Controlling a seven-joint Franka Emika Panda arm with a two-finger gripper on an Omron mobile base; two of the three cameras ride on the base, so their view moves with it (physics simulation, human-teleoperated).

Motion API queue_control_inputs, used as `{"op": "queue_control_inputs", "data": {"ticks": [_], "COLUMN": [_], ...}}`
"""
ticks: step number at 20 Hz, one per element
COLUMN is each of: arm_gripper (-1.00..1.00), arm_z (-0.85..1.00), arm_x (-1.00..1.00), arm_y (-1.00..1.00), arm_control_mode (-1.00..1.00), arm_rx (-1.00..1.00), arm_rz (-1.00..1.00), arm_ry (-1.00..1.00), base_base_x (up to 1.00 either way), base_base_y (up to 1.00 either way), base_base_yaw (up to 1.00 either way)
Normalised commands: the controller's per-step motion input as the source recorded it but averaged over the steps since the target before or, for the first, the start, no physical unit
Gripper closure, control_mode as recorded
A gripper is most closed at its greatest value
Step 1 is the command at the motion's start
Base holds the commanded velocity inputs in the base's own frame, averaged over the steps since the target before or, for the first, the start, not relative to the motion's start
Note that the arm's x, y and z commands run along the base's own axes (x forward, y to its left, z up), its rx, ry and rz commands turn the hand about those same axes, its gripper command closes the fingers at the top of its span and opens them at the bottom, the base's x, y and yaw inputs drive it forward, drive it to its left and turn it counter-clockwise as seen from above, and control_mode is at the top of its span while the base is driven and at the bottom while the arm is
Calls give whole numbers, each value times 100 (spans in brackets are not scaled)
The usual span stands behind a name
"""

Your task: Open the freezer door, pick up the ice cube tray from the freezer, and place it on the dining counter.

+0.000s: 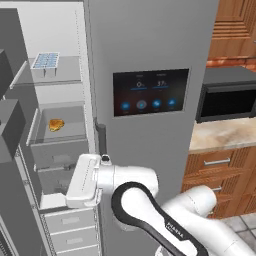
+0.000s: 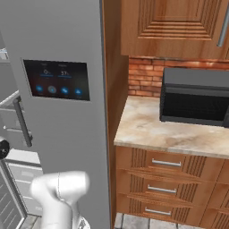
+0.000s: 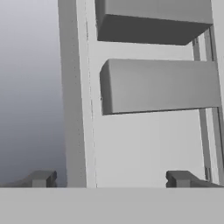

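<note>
Already the freezer [image 1: 60, 125] stands open in the left base view, its door [image 1: 12, 150] swung out at the left edge with grey bins on its inner side. The ice tray [image 1: 45, 60] lies flat on the top shelf [image 1: 55, 75], near its left front corner, well above the arm. One shelf down, a small orange food item [image 1: 55, 124] sits on the glass. The white arm [image 1: 150, 210] reaches from the lower right toward the lower drawers, its hand turned away from the camera. Beside the freezer is the door with the dark touchscreen [image 1: 151, 92], then a black microwave [image 1: 227, 97] on a beige counter [image 1: 222, 135]. From the right base view, the touchscreen door fills the left, the microwave sits on the short counter over wooden drawers [image 2: 167, 185], and part of the arm shows at the bottom left. Through the hand view, the gripper [image 3: 111, 178] is spread wide and holds nothing; its two dark tips straddle the door's edge, with two grey door bins [image 3: 159, 85] ahead.
</note>
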Motion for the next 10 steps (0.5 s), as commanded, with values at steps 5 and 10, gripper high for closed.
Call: {"op": "queue_control_inputs", "data": {"ticks": [5,10], "arm_gripper": [-100,-100], "arm_z": [13,27], "arm_x": [3,11], "arm_y": [-100,-100], "arm_control_mode": [-100,-100], "arm_rx": [0,0], "arm_rz": [-24,-24], "arm_ry": [21,23], "base_base_x": [0,0], "base_base_y": [0,0], "base_base_yaw": [0,0]}}
